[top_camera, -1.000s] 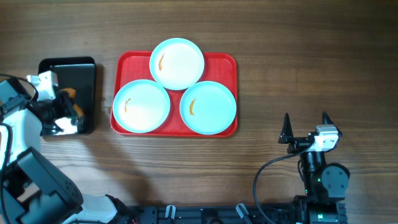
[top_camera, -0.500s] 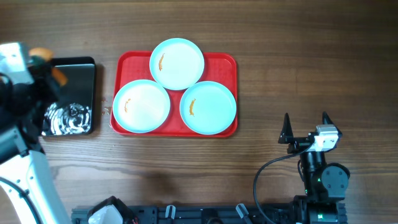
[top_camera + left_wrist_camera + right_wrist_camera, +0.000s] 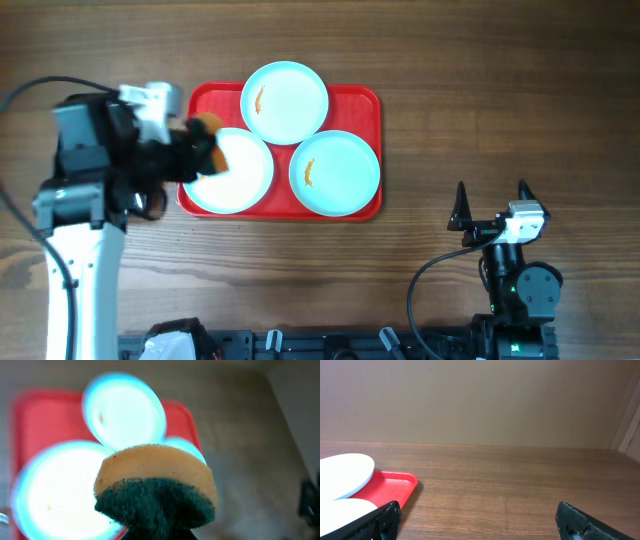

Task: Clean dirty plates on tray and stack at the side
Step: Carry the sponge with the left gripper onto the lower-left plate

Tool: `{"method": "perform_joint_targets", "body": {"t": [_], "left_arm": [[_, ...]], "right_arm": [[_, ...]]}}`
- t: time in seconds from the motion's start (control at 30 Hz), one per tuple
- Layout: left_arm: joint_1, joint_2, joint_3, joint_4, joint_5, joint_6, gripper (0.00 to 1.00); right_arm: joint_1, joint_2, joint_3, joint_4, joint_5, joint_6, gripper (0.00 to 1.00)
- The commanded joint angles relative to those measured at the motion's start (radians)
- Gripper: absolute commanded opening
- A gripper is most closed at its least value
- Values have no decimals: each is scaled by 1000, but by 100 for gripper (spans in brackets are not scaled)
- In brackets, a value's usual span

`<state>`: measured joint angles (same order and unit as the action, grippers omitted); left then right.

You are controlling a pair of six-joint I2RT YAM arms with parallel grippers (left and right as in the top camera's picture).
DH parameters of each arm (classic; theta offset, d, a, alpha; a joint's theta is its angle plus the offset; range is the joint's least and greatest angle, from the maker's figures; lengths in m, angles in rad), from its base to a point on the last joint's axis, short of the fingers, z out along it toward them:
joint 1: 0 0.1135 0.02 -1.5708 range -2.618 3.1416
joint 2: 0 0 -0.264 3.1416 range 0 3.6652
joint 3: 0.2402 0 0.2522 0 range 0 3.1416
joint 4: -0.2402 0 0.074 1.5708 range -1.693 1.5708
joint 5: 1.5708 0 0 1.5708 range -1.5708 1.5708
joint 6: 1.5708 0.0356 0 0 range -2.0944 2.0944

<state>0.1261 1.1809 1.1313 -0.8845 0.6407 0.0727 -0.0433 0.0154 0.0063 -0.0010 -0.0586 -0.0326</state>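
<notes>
The left gripper point(image 3: 195, 148) is pinching the sponge point(image 3: 156, 487) over the left plate point(image 3: 240, 175) on the tray point(image 3: 365, 95), presumably for wiping, while the right gripper point(image 3: 491, 195) is standing spread, well clear.

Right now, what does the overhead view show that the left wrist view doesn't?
Overhead only: the whole tray, the right gripper open and well off to the tray's right, and the orange smear on the right plate.
Left wrist only: the dark green scrub face of the sponge, close up.
Both: the sponge by the left plate, the back plate with its own smear, and red tray around them.
</notes>
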Motion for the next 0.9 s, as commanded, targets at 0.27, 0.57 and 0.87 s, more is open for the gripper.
{"method": "perform_joint_targets", "body": {"t": [0.27,0.57,0.87], "left_arm": [[-129,185,-178,112,-235,-196,4],[-157,416,-206,345,-282,-264,4],[-157,457,-206,373,-518,-264,42]], "right_arm": [[-7,-8,-1,2,11,-17,100],[-7,-8,-1,2,11,-17,100],[-7,-8,-1,2,11,-17,100]]}}
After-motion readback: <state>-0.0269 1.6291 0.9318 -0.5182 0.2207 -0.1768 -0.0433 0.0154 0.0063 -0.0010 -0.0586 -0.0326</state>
